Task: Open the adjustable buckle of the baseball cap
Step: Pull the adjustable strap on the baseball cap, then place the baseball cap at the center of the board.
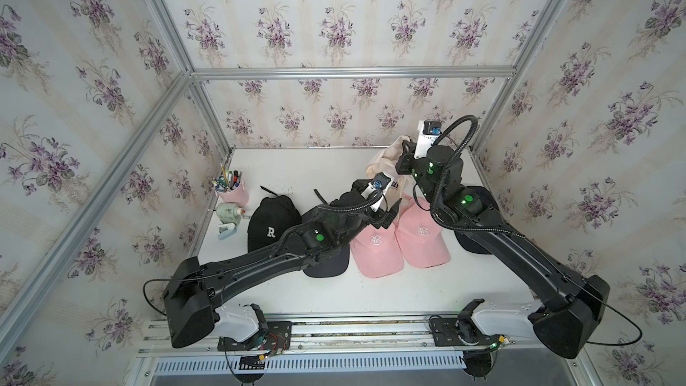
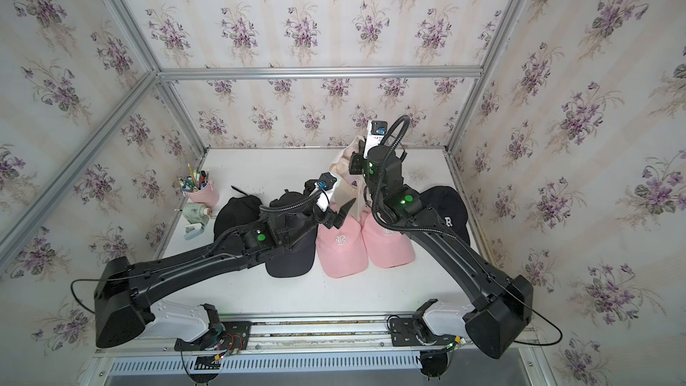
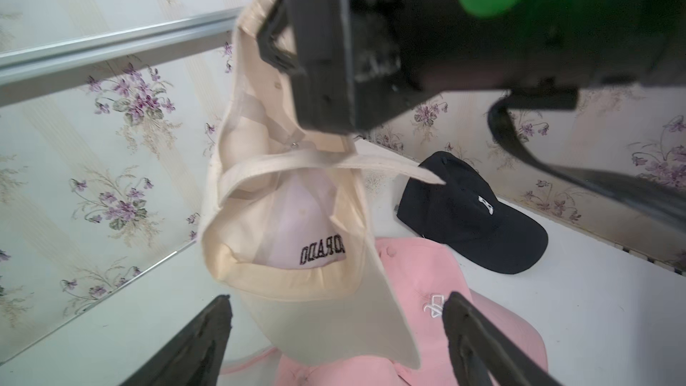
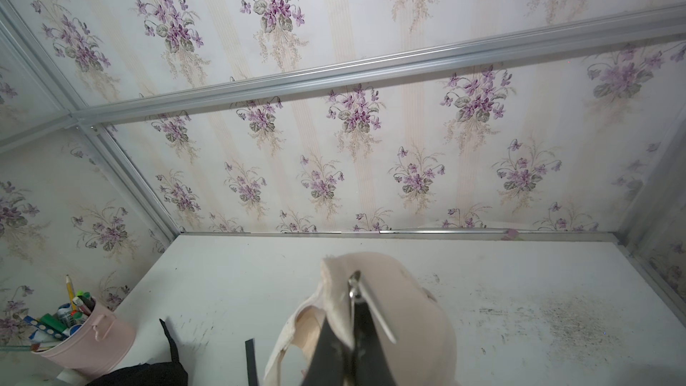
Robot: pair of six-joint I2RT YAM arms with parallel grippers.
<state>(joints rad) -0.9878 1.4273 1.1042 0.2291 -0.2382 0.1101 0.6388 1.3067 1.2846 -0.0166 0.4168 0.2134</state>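
A beige baseball cap [image 1: 382, 168] [image 2: 341, 168] hangs in the air above the back of the table, brim down. My right gripper [image 1: 405, 148] [image 2: 358, 152] [image 4: 350, 313] is shut on its rear band. The small metal buckle [image 4: 354, 284] [image 3: 295, 144] sits right at the jaw tips. In the left wrist view the beige strap [image 3: 315, 159] runs across the cap's [image 3: 282, 224] opening and its loose end pokes out free. My left gripper [image 1: 389, 213] [image 2: 341, 213] [image 3: 336, 300] is open in front of the cap, holding nothing.
Two pink caps [image 1: 375, 250] [image 1: 423, 239] lie under the hanging cap. A black cap [image 1: 273, 224] lies to the left, a navy cap [image 1: 326, 261] under the left arm, and another dark cap [image 2: 445, 213] under the right arm. A pink pen cup [image 1: 234, 191] and small desk tools [image 1: 228, 217] stand at the left edge.
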